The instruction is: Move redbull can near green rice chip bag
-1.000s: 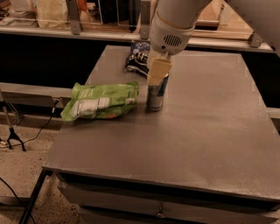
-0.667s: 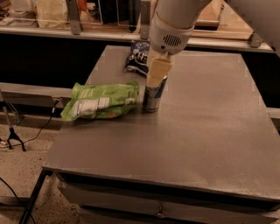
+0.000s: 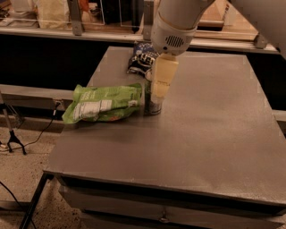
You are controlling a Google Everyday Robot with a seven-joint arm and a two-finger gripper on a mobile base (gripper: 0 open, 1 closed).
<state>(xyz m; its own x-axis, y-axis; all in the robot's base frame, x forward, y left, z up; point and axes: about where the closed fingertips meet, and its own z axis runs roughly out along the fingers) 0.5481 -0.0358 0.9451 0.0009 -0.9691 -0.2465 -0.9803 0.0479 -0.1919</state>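
Observation:
The redbull can (image 3: 151,103) stands upright on the grey table (image 3: 210,134), right beside the right end of the green rice chip bag (image 3: 103,103). The bag lies flat near the table's left edge with its white label panel facing up. My gripper (image 3: 160,85) comes down from above and is open. Its cream finger (image 3: 162,78) covers the can's upper right side and part of its top, so the left side and lower part of the can show.
A dark blue snack bag (image 3: 141,58) lies at the back of the table behind the gripper. A shelf with containers (image 3: 53,13) runs along the back. Cables and a stand (image 3: 13,138) are on the floor to the left.
The gripper has opened wider. The can has moved a little to the left, up against the green bag's right end. The bags have not moved.

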